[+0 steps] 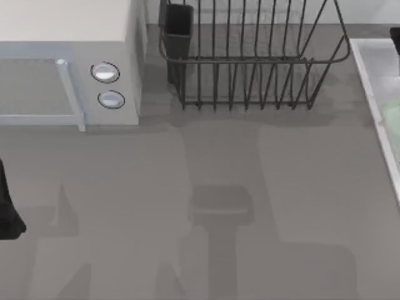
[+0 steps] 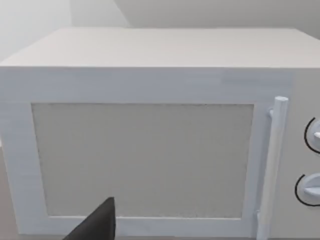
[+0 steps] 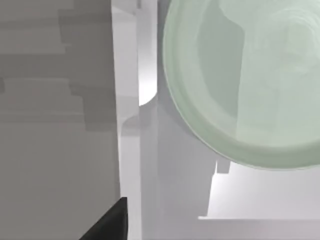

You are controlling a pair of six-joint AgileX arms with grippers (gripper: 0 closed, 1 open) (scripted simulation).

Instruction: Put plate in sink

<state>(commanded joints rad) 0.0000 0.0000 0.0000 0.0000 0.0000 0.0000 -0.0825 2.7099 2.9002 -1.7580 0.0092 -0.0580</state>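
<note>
Right wrist view: plate (image 3: 250,85) lies within sink (image 3: 131,150) rim.

The top view looks straight down on the grey table (image 1: 187,187). The left wrist view faces the boxy white microwave (image 2: 150,125) closely, also seen from above. The right wrist view looks down closely on the white-rimmed sink (image 3: 127,125).

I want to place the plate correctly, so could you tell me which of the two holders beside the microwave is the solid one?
The sink at the table's right edge: a pale, solid-walled basin already holding the green plate. The dish rack is dark open wire.
</note>
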